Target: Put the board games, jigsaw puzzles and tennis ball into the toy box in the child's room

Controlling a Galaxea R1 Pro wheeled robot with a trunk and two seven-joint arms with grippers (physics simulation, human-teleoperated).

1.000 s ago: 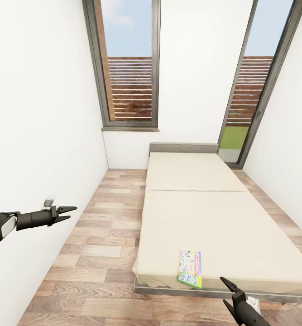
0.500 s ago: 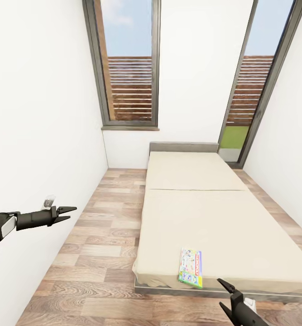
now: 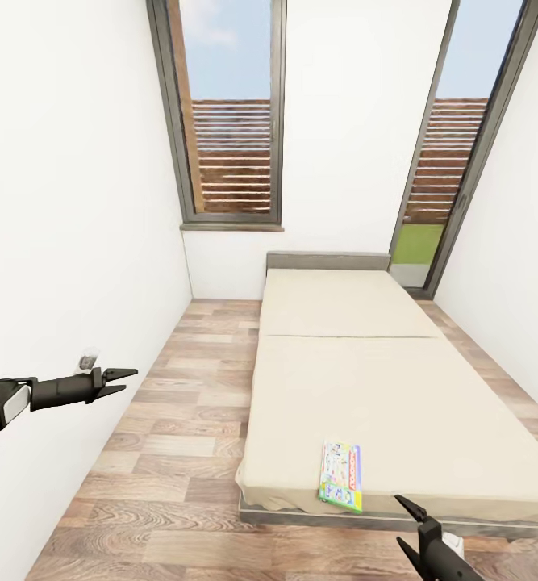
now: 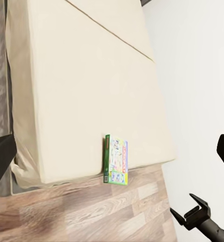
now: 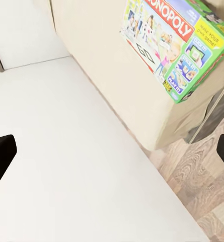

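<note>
One colourful Monopoly board game (image 3: 339, 476) lies flat at the near edge of the beige bed (image 3: 381, 379), slightly overhanging it. My right gripper (image 3: 403, 524) hangs open just below and right of the game, off the bed's near edge. The right wrist view looks at the game (image 5: 174, 43) close up, beyond the open fingers (image 5: 1, 156). My left gripper (image 3: 119, 382) stands open over the floor at the far left, well away from the bed. The left wrist view takes in the game (image 4: 116, 159) and the right gripper (image 4: 192, 217). The table and toy box are out of view.
A strip of wooden floor (image 3: 180, 436) runs between the bed and the white left wall (image 3: 67, 242). Tall windows (image 3: 232, 121) stand at the far end, and a white wall (image 3: 519, 266) is close on the bed's right side.
My right gripper has shifted slightly at the bottom of the head view, first left, then back right and a little lower. The left arm and the board game have stayed put.
</note>
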